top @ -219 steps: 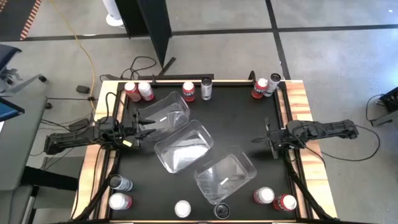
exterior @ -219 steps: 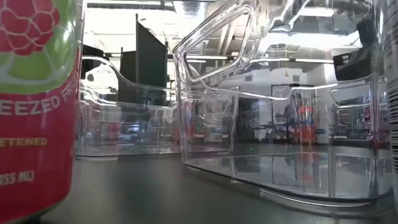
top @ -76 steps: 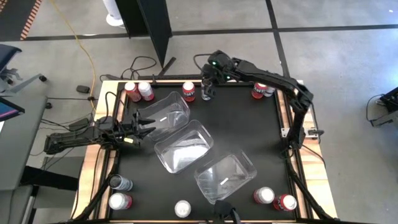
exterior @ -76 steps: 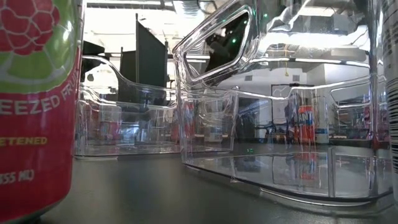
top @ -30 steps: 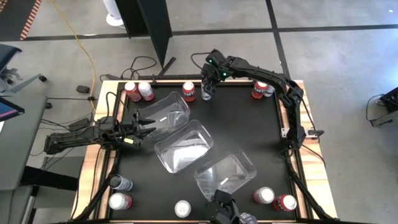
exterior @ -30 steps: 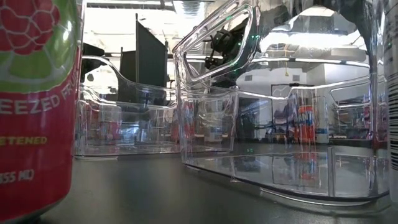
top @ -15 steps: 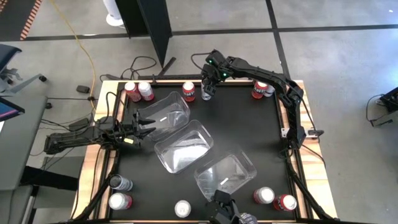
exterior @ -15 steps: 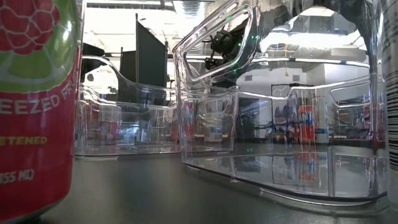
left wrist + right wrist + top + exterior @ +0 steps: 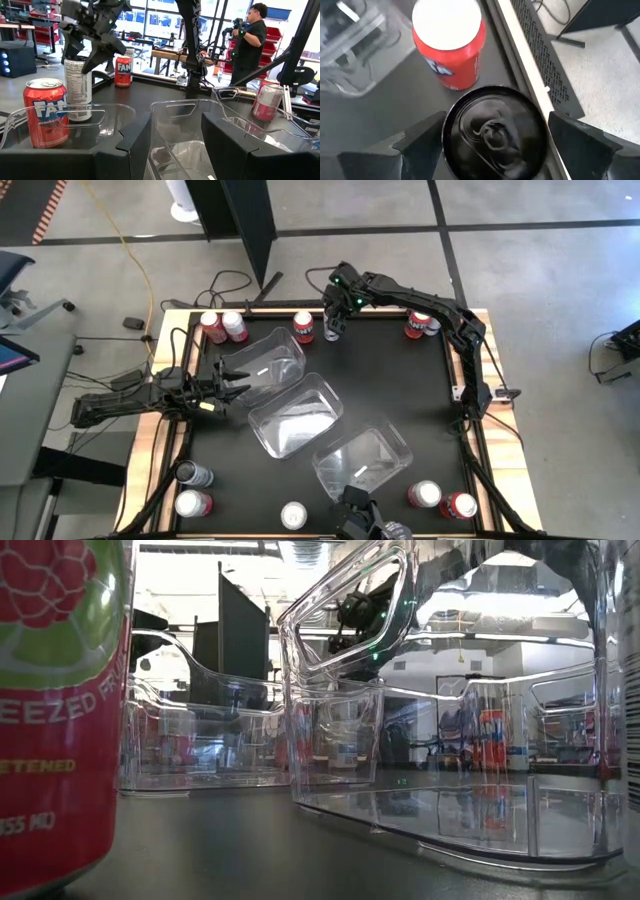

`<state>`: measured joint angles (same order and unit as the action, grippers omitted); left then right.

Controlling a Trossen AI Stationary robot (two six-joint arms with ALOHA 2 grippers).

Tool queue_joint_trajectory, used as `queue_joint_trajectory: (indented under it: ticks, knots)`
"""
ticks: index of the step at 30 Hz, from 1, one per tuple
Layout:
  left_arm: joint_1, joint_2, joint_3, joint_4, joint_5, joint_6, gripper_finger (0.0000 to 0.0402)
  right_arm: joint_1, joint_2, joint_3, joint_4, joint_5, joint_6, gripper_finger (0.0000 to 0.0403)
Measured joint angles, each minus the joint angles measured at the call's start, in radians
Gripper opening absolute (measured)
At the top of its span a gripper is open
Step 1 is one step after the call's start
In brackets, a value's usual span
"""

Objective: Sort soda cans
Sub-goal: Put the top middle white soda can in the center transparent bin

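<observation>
A dark soda can (image 9: 333, 326) stands upright at the table's far edge, next to a red can (image 9: 304, 326). My right gripper (image 9: 335, 314) hangs over the dark can, slanting down and open. Its fingers stand on either side of the can's top (image 9: 492, 131); I cannot tell whether they touch it. The left wrist view shows the same can (image 9: 78, 90) under that gripper (image 9: 90, 45). My left gripper (image 9: 234, 380) waits level at the table's left, open, beside the leftmost clear tub (image 9: 268, 363).
Three clear tubs run in a slanting row across the middle (image 9: 295, 415) (image 9: 362, 463). More cans stand at the far left (image 9: 222, 327), the far right (image 9: 426, 320) and along the near edge (image 9: 192, 490) (image 9: 440, 500). A red can (image 9: 55, 710) fills the low view's left. A person (image 9: 250, 40) stands in the room beyond.
</observation>
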<state>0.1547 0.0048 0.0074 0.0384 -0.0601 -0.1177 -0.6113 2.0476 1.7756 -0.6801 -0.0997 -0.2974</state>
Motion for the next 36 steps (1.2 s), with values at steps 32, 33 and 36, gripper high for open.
queue_joint_trajectory:
  ticks: [32,33,36]
  knots:
    - [0.0,0.0,0.0,0.0,0.0,0.002,0.0169,0.015,0.019,0.008,0.03,0.014,-0.008,0.0278]
    - [0.0,0.0,0.0,0.0,0.0,0.002,0.0169,0.015,0.019,0.009,0.03,0.015,-0.009,0.0277]
    - [0.0,0.0,0.0,0.0,0.0,0.002,0.0169,0.021,0.019,0.009,0.029,0.019,-0.011,0.027]
